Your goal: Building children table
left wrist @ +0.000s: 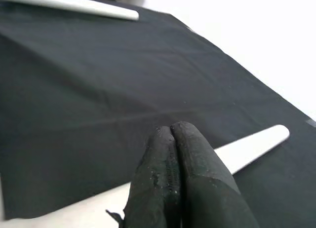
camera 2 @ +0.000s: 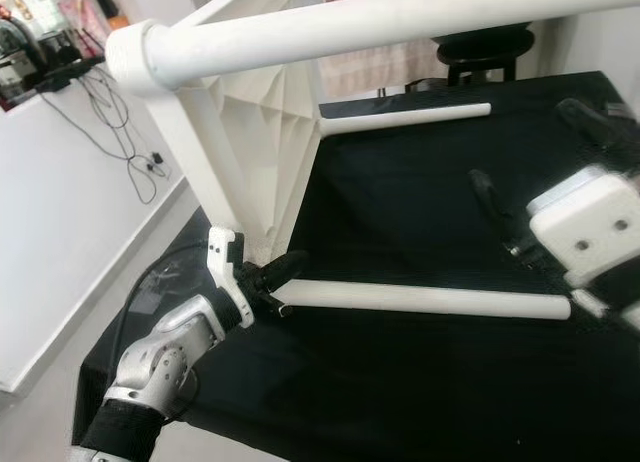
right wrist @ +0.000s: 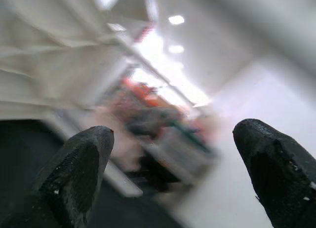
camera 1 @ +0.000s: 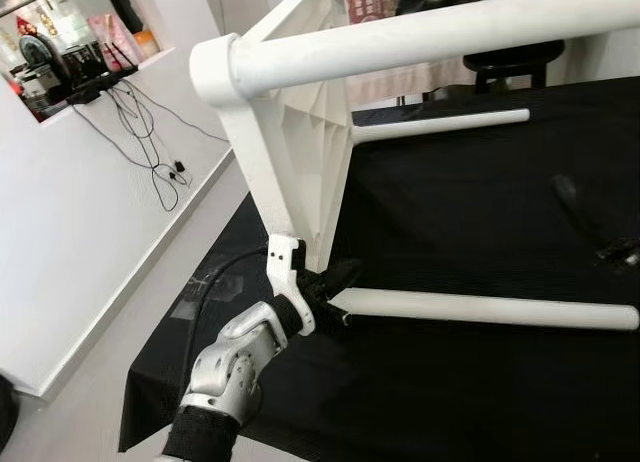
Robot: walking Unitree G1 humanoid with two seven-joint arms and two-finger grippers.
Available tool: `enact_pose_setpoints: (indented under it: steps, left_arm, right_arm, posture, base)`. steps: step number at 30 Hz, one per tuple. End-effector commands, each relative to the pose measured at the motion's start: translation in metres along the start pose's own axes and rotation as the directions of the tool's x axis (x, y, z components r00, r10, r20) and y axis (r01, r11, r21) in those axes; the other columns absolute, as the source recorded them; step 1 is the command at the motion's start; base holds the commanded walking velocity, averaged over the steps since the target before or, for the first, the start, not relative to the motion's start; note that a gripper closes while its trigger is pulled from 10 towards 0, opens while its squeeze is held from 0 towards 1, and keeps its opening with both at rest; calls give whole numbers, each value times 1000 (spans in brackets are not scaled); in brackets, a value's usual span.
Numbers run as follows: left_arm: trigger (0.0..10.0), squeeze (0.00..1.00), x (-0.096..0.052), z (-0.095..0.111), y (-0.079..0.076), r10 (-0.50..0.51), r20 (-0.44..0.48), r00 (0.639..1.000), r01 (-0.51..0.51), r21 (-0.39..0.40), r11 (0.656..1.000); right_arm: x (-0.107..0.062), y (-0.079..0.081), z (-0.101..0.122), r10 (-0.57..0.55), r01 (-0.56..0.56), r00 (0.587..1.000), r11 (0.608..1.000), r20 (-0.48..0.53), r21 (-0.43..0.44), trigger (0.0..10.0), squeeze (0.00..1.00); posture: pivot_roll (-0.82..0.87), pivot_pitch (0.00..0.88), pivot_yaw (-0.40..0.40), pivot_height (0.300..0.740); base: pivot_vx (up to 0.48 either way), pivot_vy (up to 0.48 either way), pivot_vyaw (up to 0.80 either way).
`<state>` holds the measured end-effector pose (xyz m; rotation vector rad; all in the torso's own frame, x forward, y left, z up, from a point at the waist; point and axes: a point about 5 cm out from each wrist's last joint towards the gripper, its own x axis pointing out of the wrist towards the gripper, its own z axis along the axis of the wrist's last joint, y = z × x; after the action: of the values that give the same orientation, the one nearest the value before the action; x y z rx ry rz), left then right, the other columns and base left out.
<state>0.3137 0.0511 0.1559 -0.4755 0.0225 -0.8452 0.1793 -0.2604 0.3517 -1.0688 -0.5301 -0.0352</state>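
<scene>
Fingers [left wrist: 173,178] pressed together over table leg [camera 1: 480,309], seemingly.

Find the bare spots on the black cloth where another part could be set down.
The widest free patch on the black cloth lies between the far leg and the near leg. Another strip runs in front of the near leg. It is crowded by the tabletop, where the left gripper sits.

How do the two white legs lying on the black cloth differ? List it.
The near leg lies by the left gripper, whose fingers are closed over one end; the far leg lies alone. The near leg sits in front of the tilted table top; the far leg lies beyond it, toward a black stool. Both are plain white rods lying flat.
</scene>
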Motion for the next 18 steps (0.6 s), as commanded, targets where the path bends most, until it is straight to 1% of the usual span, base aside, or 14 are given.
enact_pose_setpoints:
  steps: [1, 3, 4, 5, 6, 7, 8, 9, 10, 11, 12, 17, 18]
  left_arm:
    - [0, 0, -4, -4, 7, 25, -28, 999, -25, -3, 1000]
    - [0, 0, -4, -4, 7, 25, -28, 999, -25, -3, 1000]
    - [0, 0, -4, -4, 7, 29, -28, 999, -29, -13, 999]
    - [0, 0, -3, -6, 6, 36, -22, 999, -36, -30, 999]
    - [0, 0, -3, -6, 6, 36, -22, 999, -36, -30, 999]
    - [0, 0, -2, -8, 5, 47, -13, 999, -48, -51, 998]
    - [0, 0, -2, -8, 5, 47, -13, 999, -48, -51, 998]
    - [0, 0, -2, -9, 5, 57, -6, 998, -57, -64, 996]
    - [0, 0, -2, -9, 5, 57, -6, 998, -57, -64, 996]
    - [0, 0, -1, -9, 5, 71, 9, 997, -70, -85, 994]
    - [0, 0, -1, -9, 6, 81, 21, 996, -79, -100, 992]
    - [0, 0, -1, -9, 6, 88, 30, 996, -84, -111, 990]
    - [4941, 0, -1, -9, 6, 95, 33, 995, -91, -116, 989]
  right_arm:
    - [-2, -7, 12, -22, 25, 999, 997, 39, -73, 10000, 0]
    - [-2, -7, 12, -22, 25, 999, 997, 39, -73, 10000, 0]
    - [-2, -16, 15, -52, 58, 998, 988, 46, -140, 10000, 0]
    - [1, -29, 18, -85, 97, 995, 966, 59, -238, 10000, 0]
    - [1, -29, 18, -85, 97, 995, 966, 59, -238, 10000, 0]
    - [5, -40, 22, -108, 128, 991, 938, 80, -323, 10000, 0]
    - [5, -40, 22, -108, 128, 991, 938, 80, -323, 10000, 0]
    - [9, -48, 26, -118, 147, 988, 912, 97, -383, 10000, 0]
    - [9, -48, 26, -118, 147, 988, 912, 97, -383, 10000, 0]
    - [16, -52, 32, -112, 159, 985, 894, 134, -418, 10000, 0]
    - [20, -53, 37, -100, 160, 983, 887, 157, -434, 10000, 0]
    - [25, -53, 42, -79, 153, 980, 883, 181, -443, 10000, 0]
    - [27, -51, 43, -68, 147, 980, 883, 189, -446, 10000, 0]
  posture:
    - [-299, 75, 248, 740]
    - [-299, 75, 248, 740]
    - [-299, 75, 248, 740]
    - [-307, 75, 240, 740]
    - [-307, 75, 240, 740]
    - [-306, 72, 230, 740]
    - [-306, 72, 230, 740]
    - [-306, 72, 230, 740]
    - [-306, 72, 230, 740]
    - [-311, 71, 218, 740]
    - [-311, 71, 214, 740]
    - [-311, 71, 206, 740]
    - [-315, 71, 200, 740]
  base:
    - [0, 0, 0]
    - [0, 0, 0]
    - [0, 0, 0]
    - [0, 0, 0]
    - [0, 0, 0]
    - [0, 0, 0]
    - [0, 0, 0]
    - [0, 0, 0]
    - [0, 0, 0]
    - [0, 0, 0]
    - [0, 0, 0]
    - [0, 0, 0]
    - [0, 0, 0]
